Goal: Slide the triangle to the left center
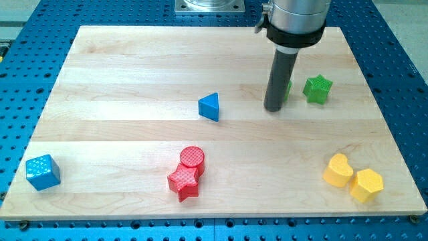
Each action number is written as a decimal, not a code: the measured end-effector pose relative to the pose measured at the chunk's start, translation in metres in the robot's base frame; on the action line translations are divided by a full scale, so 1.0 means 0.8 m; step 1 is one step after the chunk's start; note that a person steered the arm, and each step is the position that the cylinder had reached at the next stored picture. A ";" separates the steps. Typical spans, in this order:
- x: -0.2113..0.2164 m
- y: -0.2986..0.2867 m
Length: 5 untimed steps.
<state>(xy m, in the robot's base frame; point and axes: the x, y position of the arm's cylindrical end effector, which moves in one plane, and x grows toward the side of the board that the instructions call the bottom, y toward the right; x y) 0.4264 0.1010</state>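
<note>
The blue triangle (pixel 210 106) lies near the middle of the wooden board (pixel 134 73). My tip (pixel 273 108) stands on the board to the triangle's right, about a block's width or more apart from it. A green block (pixel 287 87) is mostly hidden just behind the rod. A green star (pixel 317 89) lies to the right of the rod.
A blue cube (pixel 43 172) sits at the board's lower left corner. A red cylinder (pixel 192 159) touches a red star (pixel 184 183) at the bottom centre. A yellow heart (pixel 338 170) and a yellow hexagon (pixel 366 185) lie at the lower right.
</note>
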 end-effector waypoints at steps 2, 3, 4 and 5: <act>-0.022 -0.008; -0.012 0.029; 0.012 0.017; 0.018 -0.083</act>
<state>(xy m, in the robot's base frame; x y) 0.4406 0.0350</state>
